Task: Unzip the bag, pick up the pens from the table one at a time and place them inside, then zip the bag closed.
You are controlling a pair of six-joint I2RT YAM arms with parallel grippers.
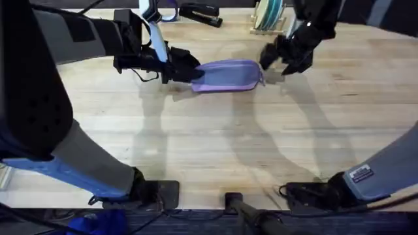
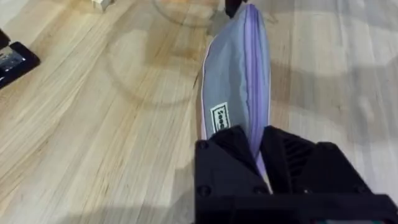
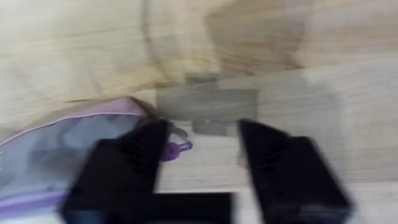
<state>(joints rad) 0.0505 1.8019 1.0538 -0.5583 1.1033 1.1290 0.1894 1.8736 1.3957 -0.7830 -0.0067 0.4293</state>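
The left gripper [image 2: 260,163] pinches the bag [image 1: 225,76] at one end (zipper apparently shut). The right gripper [image 3: 199,165], jaws apart and empty, sits by the pull [image 3: 176,148]; next, move away from it.

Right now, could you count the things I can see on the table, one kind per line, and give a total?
Purple bag: 1
Black stapler: 1
Rack of discs at the far edge: 1
Roll of tape: 1
Pens lying loose: 0
Total: at least 4
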